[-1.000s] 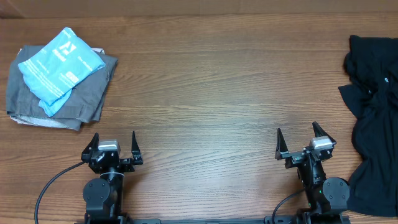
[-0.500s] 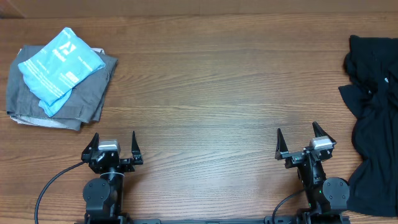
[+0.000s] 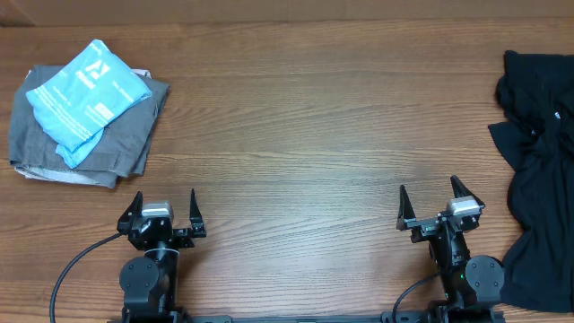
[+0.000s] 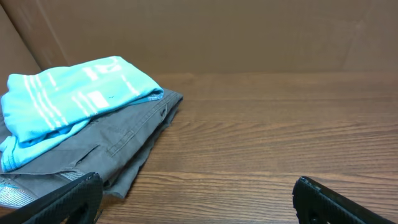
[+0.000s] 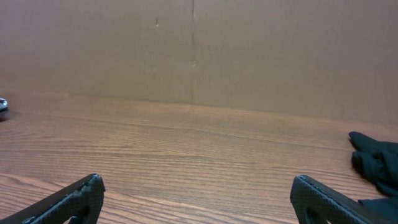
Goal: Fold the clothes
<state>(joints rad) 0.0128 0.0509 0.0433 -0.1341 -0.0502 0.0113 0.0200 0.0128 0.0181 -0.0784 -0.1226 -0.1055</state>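
The black clothes (image 3: 538, 161) are lying in a crumpled heap at the 3 o'clock edge of the worktop (image 3: 305, 135), running partly out of the overhead view. Nothing in the heap is looking spread or squared yet, so the folding is judged not begun.

The left gripper (image 3: 164, 196) is sitting at about 7 o'clock and the right gripper (image 3: 429, 187) at about 5 o'clock, both close to the near edge and pointing toward 12 o'clock. Both are standing with their jaws spread wide and carrying nothing, and neither is touching any cloth. This is reading as a ready pose: arms tucked back, the middle of the worktop left bare as the likely place for spreading a garment.

The right gripper is sitting near the heap, with the dark cloth showing at its 3 o'clock side in the right wrist view, so it is probably the arm suited to reaching first.

At 10 o'clock a grey folded garment (image 3: 117, 144) is lying flat with a light blue folded cloth resting on top of it. That pile is sitting well apart from the black heap, probably set aside there to be out of the way.
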